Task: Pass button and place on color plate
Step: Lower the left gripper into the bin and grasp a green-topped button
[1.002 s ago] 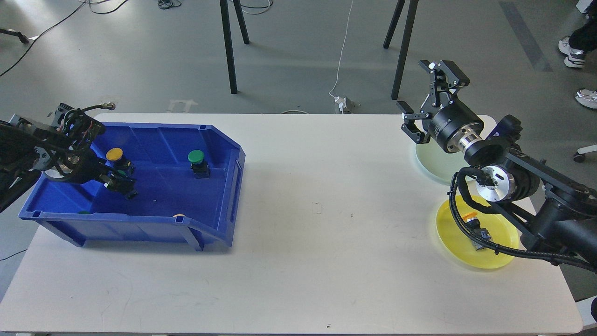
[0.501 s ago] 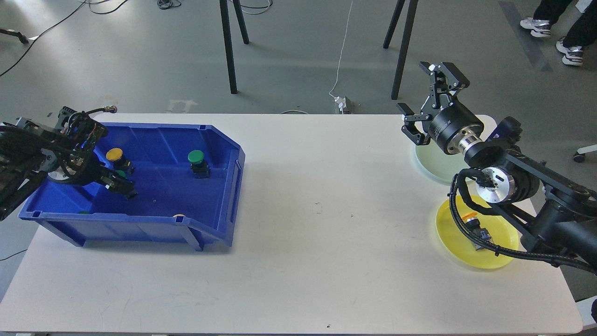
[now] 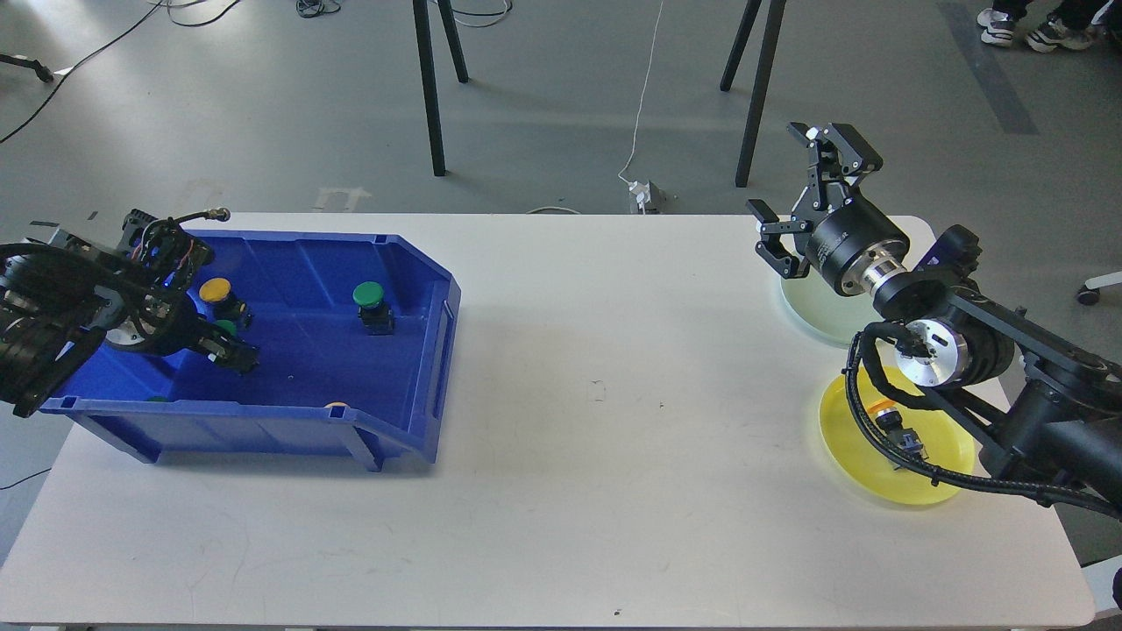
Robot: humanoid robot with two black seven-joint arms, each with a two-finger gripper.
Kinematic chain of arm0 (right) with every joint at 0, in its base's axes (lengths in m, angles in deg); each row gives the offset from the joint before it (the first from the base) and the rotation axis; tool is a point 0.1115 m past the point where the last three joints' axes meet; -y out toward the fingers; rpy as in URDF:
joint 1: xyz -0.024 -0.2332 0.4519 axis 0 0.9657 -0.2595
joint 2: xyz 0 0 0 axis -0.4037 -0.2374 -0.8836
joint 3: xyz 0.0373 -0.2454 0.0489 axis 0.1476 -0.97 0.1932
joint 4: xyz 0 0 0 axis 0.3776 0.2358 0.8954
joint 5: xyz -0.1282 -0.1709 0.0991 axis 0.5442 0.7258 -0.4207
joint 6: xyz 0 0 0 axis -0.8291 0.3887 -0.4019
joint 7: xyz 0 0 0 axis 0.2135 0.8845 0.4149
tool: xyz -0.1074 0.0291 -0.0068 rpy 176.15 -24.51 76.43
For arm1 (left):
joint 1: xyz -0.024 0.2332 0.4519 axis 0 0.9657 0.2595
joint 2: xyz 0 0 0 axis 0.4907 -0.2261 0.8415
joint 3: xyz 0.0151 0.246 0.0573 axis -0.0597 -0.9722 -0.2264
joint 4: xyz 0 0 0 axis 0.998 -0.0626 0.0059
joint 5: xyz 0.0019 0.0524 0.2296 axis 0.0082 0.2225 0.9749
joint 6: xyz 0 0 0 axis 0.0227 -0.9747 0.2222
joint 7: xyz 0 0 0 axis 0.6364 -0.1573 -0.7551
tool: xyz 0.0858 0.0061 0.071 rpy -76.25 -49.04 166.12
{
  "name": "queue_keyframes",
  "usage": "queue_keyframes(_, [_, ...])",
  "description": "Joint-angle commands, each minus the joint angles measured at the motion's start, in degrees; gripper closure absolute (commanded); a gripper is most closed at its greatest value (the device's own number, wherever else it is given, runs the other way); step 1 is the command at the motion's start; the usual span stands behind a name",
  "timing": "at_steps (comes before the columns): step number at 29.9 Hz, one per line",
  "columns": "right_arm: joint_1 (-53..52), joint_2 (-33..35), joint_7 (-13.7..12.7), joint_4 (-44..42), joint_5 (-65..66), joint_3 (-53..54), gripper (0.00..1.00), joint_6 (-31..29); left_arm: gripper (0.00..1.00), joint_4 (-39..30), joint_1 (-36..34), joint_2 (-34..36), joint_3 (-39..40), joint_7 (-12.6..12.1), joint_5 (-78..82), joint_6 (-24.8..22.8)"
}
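A blue bin (image 3: 412, 263) at the left holds a yellow-capped button (image 3: 215, 290) and a green-capped button (image 3: 369, 294). My left gripper (image 3: 230, 353) is down inside the bin, just below the yellow button. A bit of green shows right beside it; its dark fingers cannot be told apart. My right gripper (image 3: 803, 198) is open and empty, raised above the table's far right, over a pale green plate (image 3: 820, 308). A yellow plate (image 3: 912, 473) at the right holds an orange-capped button (image 3: 885, 410), partly behind my right arm's cable.
An orange cap (image 3: 335, 405) and a green cap (image 3: 158, 399) peek over the bin's front wall. Black stand legs (image 3: 429, 88) and cables are on the floor beyond the table. A person's feet (image 3: 1021, 26) are at the far right.
My left arm has shifted a little to the right and down, its gripper staying inside the bin. My right gripper has dropped slightly. The person's feet have shifted.
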Motion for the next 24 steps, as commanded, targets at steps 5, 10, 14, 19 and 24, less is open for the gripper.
queue_keyframes(5, [0.2,0.0,0.0,0.0,0.0,0.0,0.01,0.1,0.31,1.0,-0.1,-0.3,-0.1,0.0,0.0,0.0])
queue_keyframes(10, [0.5,0.1,0.0,0.0,0.0,0.1,0.01,0.1,0.33,1.0,-0.2,-0.3,-0.1,0.0,0.0,0.0])
queue_keyframes(14, [0.6,0.1,0.1,0.0,0.0,0.1,0.01,0.0,0.34,1.1,-0.2,-0.3,-0.1,0.0,-0.1,0.0])
queue_keyframes(19, [0.6,0.1,0.1,0.0,0.0,0.1,0.01,0.1,0.34,1.1,-0.2,-0.5,-0.1,0.0,-0.5,0.0])
queue_keyframes(24, [0.6,0.2,0.1,0.0,0.0,0.2,0.01,0.1,0.35,1.4,-0.1,-1.2,-0.1,0.0,-0.9,0.0])
